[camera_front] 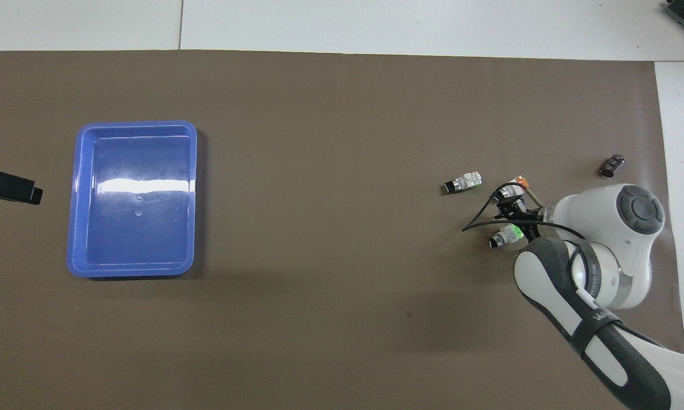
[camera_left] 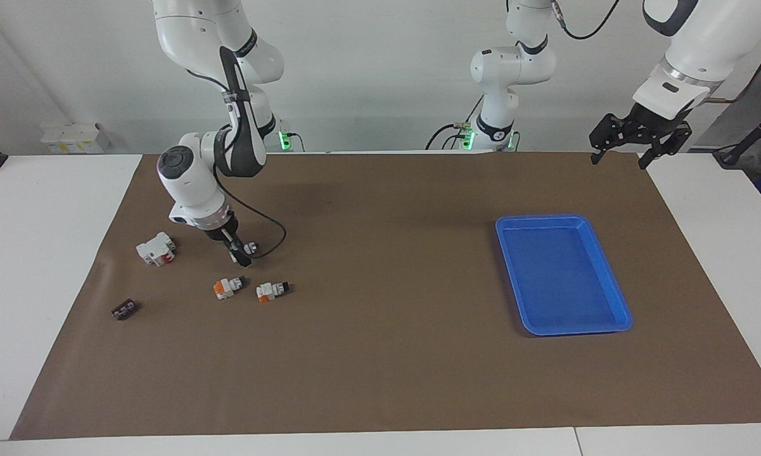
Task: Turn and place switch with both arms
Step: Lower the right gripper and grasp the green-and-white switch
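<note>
right gripper (camera_left: 239, 252) was down at the switch (camera_front: 507, 234), jaws closing around it, grip unclear. left gripper (camera_left: 633, 144) waited wide open. switch not lifted; turning, handover, placing all remained.

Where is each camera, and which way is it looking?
Facing view: high across the table, looking back at both arms; the right gripper is down at the green switch, and the left gripper waits by the mat's corner.
Overhead view: high above the robots' end, looking steeply down; only the right arm's forearm, wrist and gripper and the left gripper's tip show.
Both share the blue tray, the green switch and the two orange switches.
</note>
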Available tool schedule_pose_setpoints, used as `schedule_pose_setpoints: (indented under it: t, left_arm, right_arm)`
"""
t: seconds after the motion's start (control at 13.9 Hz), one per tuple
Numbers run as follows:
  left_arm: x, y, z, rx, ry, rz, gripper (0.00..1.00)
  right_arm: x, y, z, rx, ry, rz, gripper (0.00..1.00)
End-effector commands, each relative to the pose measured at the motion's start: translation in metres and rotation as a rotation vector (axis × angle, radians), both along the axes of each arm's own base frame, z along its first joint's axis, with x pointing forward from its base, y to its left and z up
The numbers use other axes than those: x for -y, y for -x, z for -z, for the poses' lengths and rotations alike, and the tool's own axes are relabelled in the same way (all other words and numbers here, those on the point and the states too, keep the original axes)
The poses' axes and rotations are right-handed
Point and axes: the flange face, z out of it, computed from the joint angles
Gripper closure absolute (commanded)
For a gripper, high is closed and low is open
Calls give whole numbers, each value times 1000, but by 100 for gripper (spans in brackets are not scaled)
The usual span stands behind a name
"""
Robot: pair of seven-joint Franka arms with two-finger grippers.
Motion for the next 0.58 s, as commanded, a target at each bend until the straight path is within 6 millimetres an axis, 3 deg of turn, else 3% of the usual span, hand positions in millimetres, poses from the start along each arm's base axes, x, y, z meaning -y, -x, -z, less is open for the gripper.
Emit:
schedule_pose_setpoints:
  t: [0.0,0.22,0.5]
  left_arm:
    - [3,1,-3,-5,2,5,0]
    - [-2,2,-4,3,2,-4,0]
    - [-2,4,-4,-2,2,-6,0]
  right_arm:
    - [2,3,3,11,-15,-18,100]
    - [0,-2,-2,-8,-23,-19,100]
    - [-15,-24,-44,-95,-172,57,100]
